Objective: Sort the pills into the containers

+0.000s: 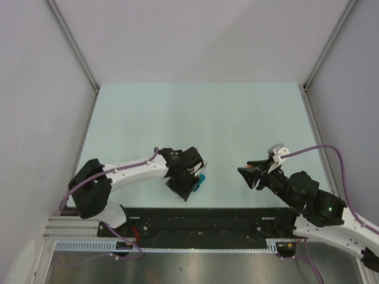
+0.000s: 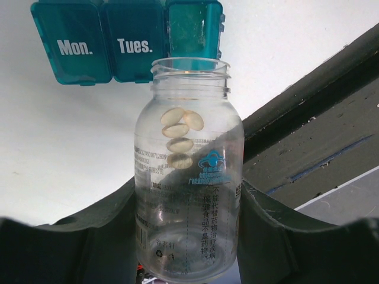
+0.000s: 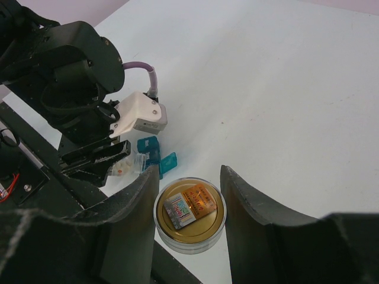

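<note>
My left gripper (image 2: 188, 195) is shut on a clear bottle (image 2: 189, 236), held by its lower body and tipped toward the bright-blue pill box (image 2: 89, 41). Several cream oval pills (image 2: 179, 136) lie inside near the bottle's neck. Its open mouth reaches the compartment beside "Tues.", whose lid looks raised; "Mon." and "Tues." are closed. From above, the left gripper (image 1: 190, 177) hangs over the pill box (image 1: 201, 179) near the table's front edge. My right gripper (image 3: 189, 177) is shut on the bottle's tan cap (image 3: 189, 214), right of the box (image 3: 155, 155).
A black rail (image 1: 201, 216) runs along the near edge of the pale table (image 1: 201, 118). Grey walls (image 1: 35, 89) close in both sides. The left arm's wrist (image 3: 71, 77) fills the upper left of the right wrist view.
</note>
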